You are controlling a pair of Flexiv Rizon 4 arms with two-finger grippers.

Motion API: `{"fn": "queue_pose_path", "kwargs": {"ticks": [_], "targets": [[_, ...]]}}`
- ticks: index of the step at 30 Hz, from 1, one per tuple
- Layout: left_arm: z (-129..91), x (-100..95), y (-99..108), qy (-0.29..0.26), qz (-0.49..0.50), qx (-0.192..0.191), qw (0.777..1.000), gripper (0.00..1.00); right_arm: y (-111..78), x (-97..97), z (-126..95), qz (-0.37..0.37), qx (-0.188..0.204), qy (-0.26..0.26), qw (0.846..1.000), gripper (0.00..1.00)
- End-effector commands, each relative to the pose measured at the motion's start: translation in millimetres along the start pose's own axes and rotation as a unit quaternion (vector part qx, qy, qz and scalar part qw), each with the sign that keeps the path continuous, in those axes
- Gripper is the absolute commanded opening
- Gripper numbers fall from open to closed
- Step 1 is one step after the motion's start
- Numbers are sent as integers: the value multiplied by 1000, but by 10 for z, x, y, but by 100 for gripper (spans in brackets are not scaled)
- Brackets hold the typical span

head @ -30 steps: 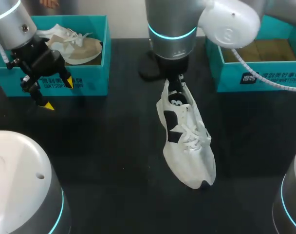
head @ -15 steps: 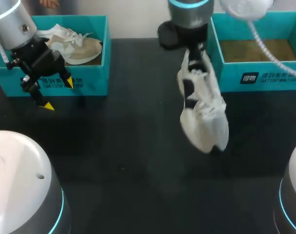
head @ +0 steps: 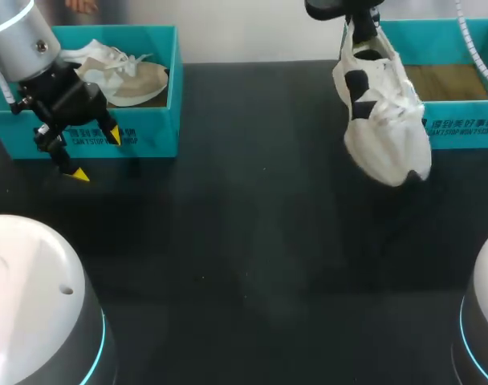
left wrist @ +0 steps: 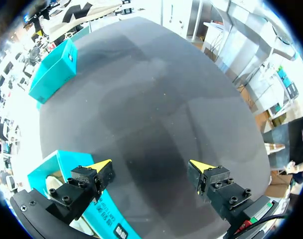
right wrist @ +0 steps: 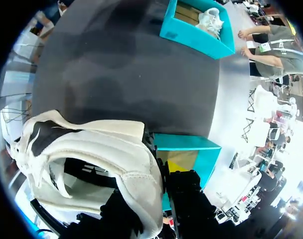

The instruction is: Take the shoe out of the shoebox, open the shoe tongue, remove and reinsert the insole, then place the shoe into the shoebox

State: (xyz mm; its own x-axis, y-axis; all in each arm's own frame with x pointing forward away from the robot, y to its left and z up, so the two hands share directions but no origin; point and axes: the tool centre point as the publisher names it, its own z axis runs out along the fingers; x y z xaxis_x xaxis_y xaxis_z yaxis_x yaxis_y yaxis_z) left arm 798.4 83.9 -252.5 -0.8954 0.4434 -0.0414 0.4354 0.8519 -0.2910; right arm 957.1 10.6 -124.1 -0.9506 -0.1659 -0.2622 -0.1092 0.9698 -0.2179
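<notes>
A white shoe (head: pixel 380 120) with black side patches hangs toe-down from my right gripper (head: pixel 363 20), which is shut on its heel collar. The shoe dangles in front of the front wall of the teal right shoebox (head: pixel 461 127), clear of the table. In the right wrist view the shoe (right wrist: pixel 106 149) fills the space ahead of the right gripper (right wrist: pixel 159 184), with the right shoebox (right wrist: pixel 186 142) beneath it. My left gripper (head: pixel 96 154) stands open and empty just in front of the left shoebox (head: pixel 148 132); the left wrist view shows the left gripper (left wrist: pixel 151 169) open above bare table.
The left shoebox holds a beige and white shoe (head: pixel 119 72). It also shows far off in the right wrist view, as the left shoebox (right wrist: pixel 191 35). The black table (head: pixel 244 257) lies between the two boxes.
My right arm has lifted the white shoe off the table's middle and carried it back and to the right, up to the right shoebox. The left arm has kept still.
</notes>
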Motion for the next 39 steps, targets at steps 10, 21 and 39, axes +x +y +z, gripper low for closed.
{"fn": "queue_pose_path", "kwargs": {"ticks": [10,21,39], "targets": [[-1,10,-2,0,0,-1,1000,100,-505,-261,97,-4,35,-10,999,0],[-1,10,-2,0,0,-1,1000,100,-1529,-894,245,-32,66,-38,997,0],[-1,10,-2,0,0,-1,1000,100,-1783,-1143,358,-8,58,-64,996,0]]}}
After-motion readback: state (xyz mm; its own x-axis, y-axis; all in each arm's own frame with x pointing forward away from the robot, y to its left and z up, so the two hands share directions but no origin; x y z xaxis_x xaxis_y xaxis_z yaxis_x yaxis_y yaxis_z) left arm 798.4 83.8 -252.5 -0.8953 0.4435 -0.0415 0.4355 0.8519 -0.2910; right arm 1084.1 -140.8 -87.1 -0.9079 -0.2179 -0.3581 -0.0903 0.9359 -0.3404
